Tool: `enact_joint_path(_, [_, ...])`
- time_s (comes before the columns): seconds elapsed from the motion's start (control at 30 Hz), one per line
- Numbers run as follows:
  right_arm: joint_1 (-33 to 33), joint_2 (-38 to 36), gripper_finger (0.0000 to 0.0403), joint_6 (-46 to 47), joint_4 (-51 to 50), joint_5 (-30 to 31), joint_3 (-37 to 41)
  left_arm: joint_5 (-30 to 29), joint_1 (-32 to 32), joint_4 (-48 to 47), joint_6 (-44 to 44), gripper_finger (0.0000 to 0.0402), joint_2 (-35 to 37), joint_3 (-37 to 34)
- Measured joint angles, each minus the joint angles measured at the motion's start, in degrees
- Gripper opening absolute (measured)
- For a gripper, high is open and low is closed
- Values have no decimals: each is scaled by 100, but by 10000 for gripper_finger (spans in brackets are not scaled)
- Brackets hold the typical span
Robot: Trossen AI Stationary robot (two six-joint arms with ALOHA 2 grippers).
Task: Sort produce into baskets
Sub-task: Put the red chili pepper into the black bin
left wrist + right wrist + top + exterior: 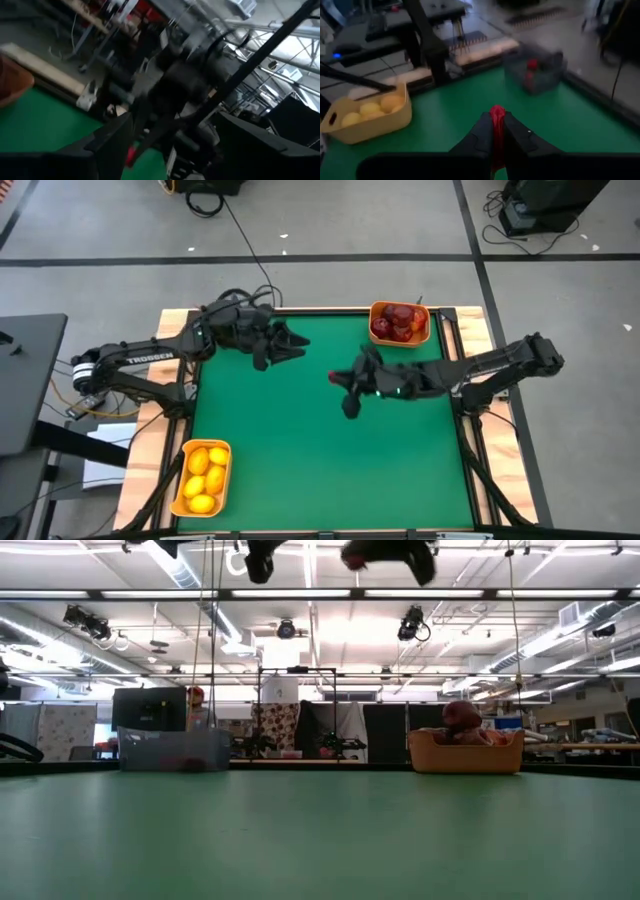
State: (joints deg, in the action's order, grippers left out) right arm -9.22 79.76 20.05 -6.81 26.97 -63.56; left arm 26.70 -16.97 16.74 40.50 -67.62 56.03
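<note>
A small bright red bit [496, 125] sits pinched between the fingers of the right gripper [343, 383], held above the middle of the green table [300, 450]. The grey tray [535, 70] with red pieces lies ahead, well apart. The left gripper [296, 346] hangs open over the table's far side.

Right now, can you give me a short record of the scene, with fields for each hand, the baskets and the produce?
left hand: raised above the green table, far side, holding nothing seen
right hand: raised over the table's middle, shut on a small red bit
orange bin, near left corner: holds yellow lemons
orange bin, far right corner: holds dark red fruits
grey tray: holds small red bits
loose produce on table: none seen
</note>
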Motion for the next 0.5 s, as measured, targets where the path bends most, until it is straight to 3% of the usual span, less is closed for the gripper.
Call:
enact_joint_path(0.3, [527, 434, 38, -1743, 20, -718, -790, -34, 170, 14, 561, 294, -359, -4])
enact_joint_path(0.5, [604, 416, 41, -2398, 181, -585, -910, -201, 175, -366, 638, 293, -391, 0])
